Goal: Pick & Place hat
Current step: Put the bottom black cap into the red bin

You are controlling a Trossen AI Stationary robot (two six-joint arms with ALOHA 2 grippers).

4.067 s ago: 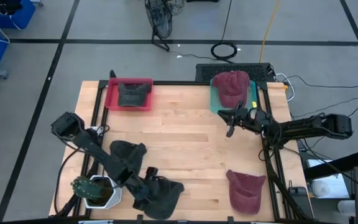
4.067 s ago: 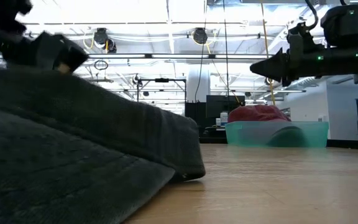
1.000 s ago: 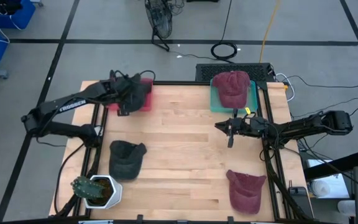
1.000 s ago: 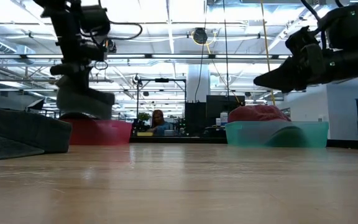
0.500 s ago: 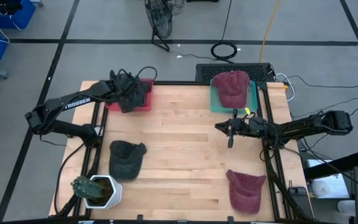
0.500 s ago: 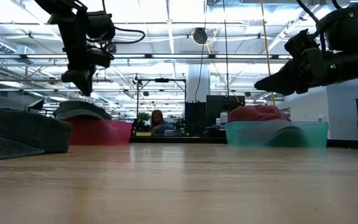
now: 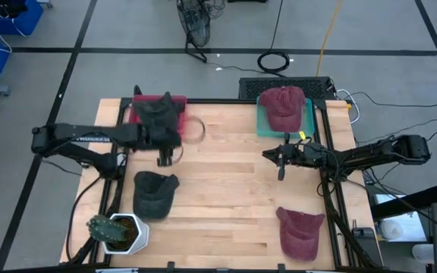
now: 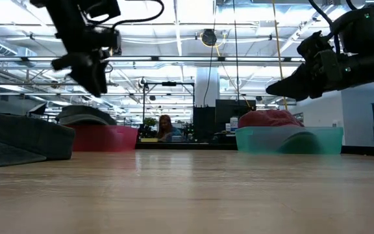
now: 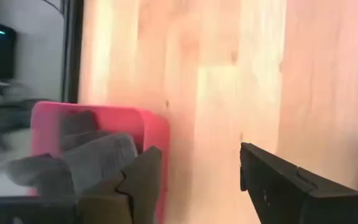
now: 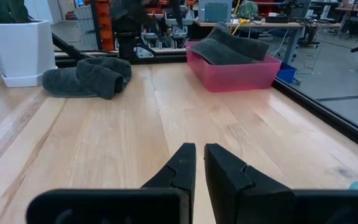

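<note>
A dark grey hat (image 8: 83, 116) lies on top in the pink bin (image 8: 106, 138) at the table's far left, also seen in the left wrist view as the grey hat (image 9: 98, 155) in the bin (image 9: 157, 130). My left gripper (image 7: 165, 158) hangs open over bare wood just on the near side of that bin, empty. Another dark hat (image 7: 154, 193) lies flat on the table near the front left. A maroon hat (image 7: 283, 106) sits in the teal bin (image 7: 307, 114); a second maroon hat (image 7: 300, 231) lies at the front right. My right gripper (image 10: 197, 165) waits shut and level over the table's right half.
A white pot with a green plant (image 7: 116, 231) stands at the front left corner. Black frame rails run along the table's left and right sides. The middle of the wooden tabletop (image 7: 226, 189) is bare. A person shows far off in the room behind (image 8: 164, 127).
My left gripper has let go of the dark hat, which dropped from its fingers into the pink bin and rests there. The arm has swung to the bin from the table's near edge and risen.
</note>
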